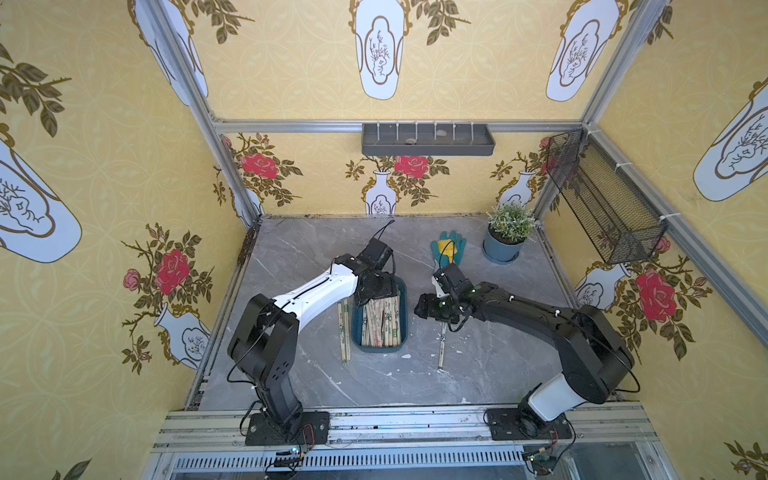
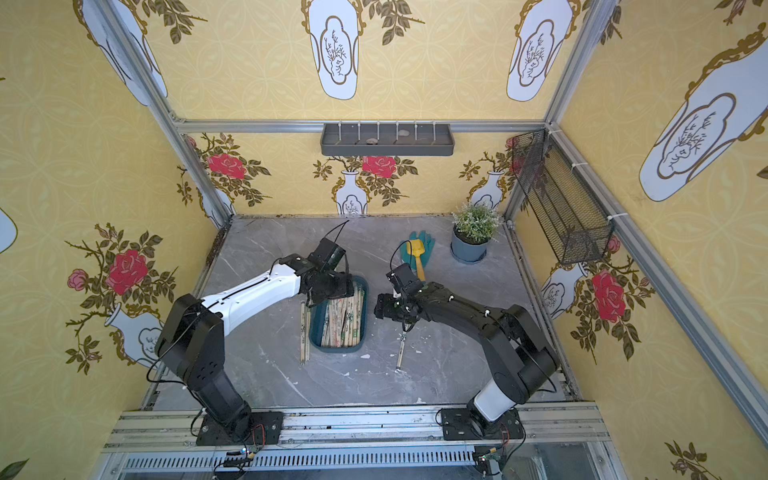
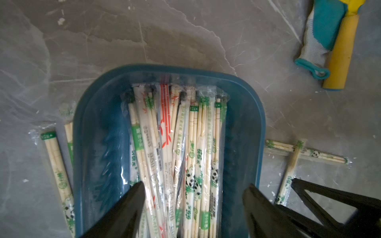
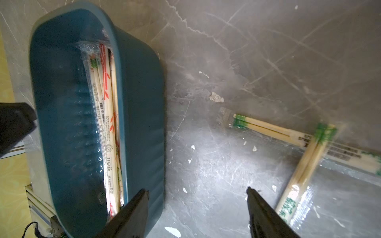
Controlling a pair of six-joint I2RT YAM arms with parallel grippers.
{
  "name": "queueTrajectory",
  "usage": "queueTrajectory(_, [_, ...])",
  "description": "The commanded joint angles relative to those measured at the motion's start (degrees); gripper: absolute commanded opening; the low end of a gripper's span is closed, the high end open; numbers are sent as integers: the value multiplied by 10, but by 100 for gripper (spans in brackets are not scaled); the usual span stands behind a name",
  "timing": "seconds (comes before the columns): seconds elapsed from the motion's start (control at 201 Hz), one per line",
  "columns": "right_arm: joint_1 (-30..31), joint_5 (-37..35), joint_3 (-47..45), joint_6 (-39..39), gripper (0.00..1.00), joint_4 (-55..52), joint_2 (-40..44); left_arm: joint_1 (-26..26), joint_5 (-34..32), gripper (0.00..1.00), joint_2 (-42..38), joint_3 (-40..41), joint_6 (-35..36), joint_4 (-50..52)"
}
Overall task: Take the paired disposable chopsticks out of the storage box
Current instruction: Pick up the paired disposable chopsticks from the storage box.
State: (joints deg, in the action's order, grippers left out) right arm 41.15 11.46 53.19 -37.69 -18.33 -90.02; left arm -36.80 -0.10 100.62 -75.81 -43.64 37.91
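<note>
The teal-blue storage box sits mid-table, packed with paired disposable chopsticks in clear wrappers. My left gripper hangs over the box's far end, open, its fingers straddling several pairs without gripping any. My right gripper is open and empty, low over bare table just right of the box wall. Two wrapped pairs lie on the table left of the box. Two more, crossed, lie right of it.
A teal glove with a yellow toy shovel lies behind the right gripper. A potted plant stands at the back right. A grey wall tray and a black mesh basket hang on the walls.
</note>
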Motion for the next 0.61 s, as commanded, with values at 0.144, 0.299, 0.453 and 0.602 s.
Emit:
queueTrajectory(0.144, [-4, -4, -2, -1, 77, -7, 7, -1, -7, 46, 27, -8, -2, 17])
queueTrajectory(0.299, [-4, -2, 0, -1, 77, -7, 5, -2, -13, 39, 43, -12, -4, 19])
queueTrajectory(0.453, [-4, -3, -1, -2, 77, -7, 5, -1, -16, 37, 65, -18, -2, 23])
queueTrajectory(0.602, [-4, -3, -2, -2, 77, -6, 5, -2, -21, 36, 80, -18, -4, 26])
